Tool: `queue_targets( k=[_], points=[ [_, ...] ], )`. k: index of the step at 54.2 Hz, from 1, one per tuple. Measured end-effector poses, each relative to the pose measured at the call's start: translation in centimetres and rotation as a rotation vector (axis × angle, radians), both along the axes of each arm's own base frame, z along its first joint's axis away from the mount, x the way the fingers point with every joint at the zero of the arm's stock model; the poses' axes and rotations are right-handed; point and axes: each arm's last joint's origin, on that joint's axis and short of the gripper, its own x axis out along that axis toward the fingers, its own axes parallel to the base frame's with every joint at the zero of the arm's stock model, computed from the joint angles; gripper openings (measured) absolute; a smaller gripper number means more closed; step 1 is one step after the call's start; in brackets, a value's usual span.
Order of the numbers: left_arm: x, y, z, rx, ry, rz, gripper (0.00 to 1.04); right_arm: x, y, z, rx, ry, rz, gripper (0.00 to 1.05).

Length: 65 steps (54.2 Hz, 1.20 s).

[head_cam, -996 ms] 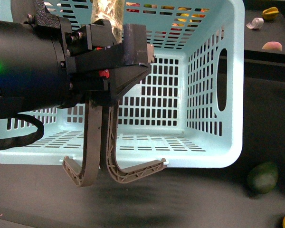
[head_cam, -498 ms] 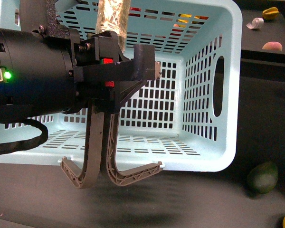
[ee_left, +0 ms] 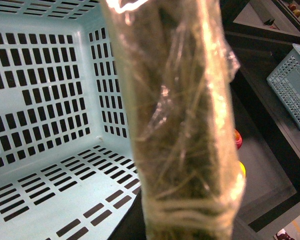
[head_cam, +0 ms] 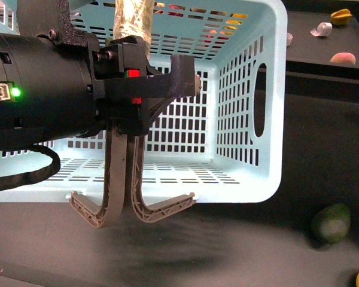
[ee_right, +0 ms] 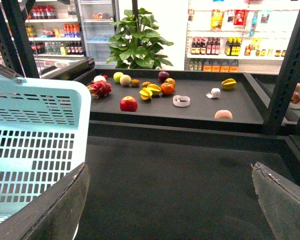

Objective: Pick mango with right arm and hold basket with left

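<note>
Handles of basket in left end effector

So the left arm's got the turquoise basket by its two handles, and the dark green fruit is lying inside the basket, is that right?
Not quite. The left gripper does hold the basket by its two handles, but the dark green fruit lies outside the basket, on the dark surface off its near right corner. The front view shows it.
</note>
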Motion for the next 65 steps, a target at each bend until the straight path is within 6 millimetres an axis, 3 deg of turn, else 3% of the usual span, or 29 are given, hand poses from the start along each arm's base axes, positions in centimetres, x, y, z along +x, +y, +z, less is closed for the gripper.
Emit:
queue_targets(
  k=[28, 31, 39, 48, 56, 65],
  points=[
    [0.0, 0.0, 0.0, 0.0, 0.0, 0.001, 0.08, 0.0, 0.0, 0.0, 0.0, 0.0, 0.0, 0.97],
    [0.0, 0.0, 0.0, 0.0, 0.0, 0.001, 0.08, 0.1, -0.1, -0.1, 0.02, 0.049, -0.091, 0.97],
    [0.0, 0.0, 0.0, 0.0, 0.0, -0.002, 0.08, 1.7, -1.1, -1.0, 0.052, 0.173, -0.311, 0.97],
    [0.0, 0.0, 0.0, -0.001, 0.001, -0.005, 0.08, 5.1, -2.2, -2.1, 0.052, 0.282, -0.243, 0.97],
    [0.0, 0.0, 0.0, -0.001, 0.002, -0.005, 0.08, 8.7, -3.5, -5.6, -0.014, 0.48, -0.164, 0.97],
    [0.0, 0.0, 0.0, 0.001, 0.0, 0.001, 0.08, 9.4, -4.5, -9.9, -0.033, 0.686, -0.107, 0.97]
  ],
)
